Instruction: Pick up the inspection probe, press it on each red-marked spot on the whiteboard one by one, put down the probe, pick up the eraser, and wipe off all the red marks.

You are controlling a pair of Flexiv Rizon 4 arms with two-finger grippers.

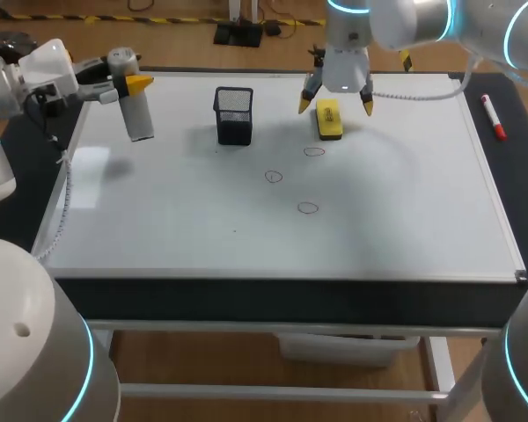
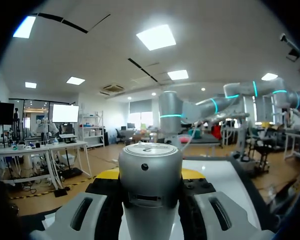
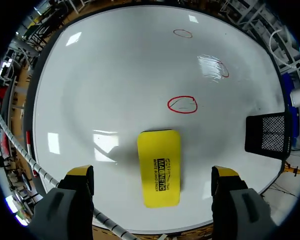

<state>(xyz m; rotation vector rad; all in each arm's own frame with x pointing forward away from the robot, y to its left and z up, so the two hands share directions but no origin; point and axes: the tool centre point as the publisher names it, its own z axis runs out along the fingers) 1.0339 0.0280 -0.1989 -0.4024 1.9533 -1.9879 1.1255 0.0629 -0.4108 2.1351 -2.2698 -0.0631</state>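
1. The left gripper (image 1: 128, 85) is clamped on the probe (image 1: 139, 114), to the left of the black mesh cup (image 1: 234, 114) and a little apart from it. Holding it out there seems meant to keep it off the working area.
2. The probe stands upright, long axis vertical, its capped top end up. The fingers grip it from the side near the top. Its lower end hangs clear of the whiteboard (image 1: 202, 220).
3. The right gripper (image 1: 336, 104) is spread open and hovers just above the eraser (image 1: 328, 119), which lies flat to the right of the cup. One yellow tip is on each side and neither touches it.
4. The eraser's long axis runs from the board's far edge towards the robot, crosswise to the line between the fingers. I judge that closing them would pinch its narrow width, the surer hold for wiping.
5. Three red rings (image 1: 313, 151) lie unwiped to the right of the cup and nearer the robot. The closest one is just beyond the eraser's near end.
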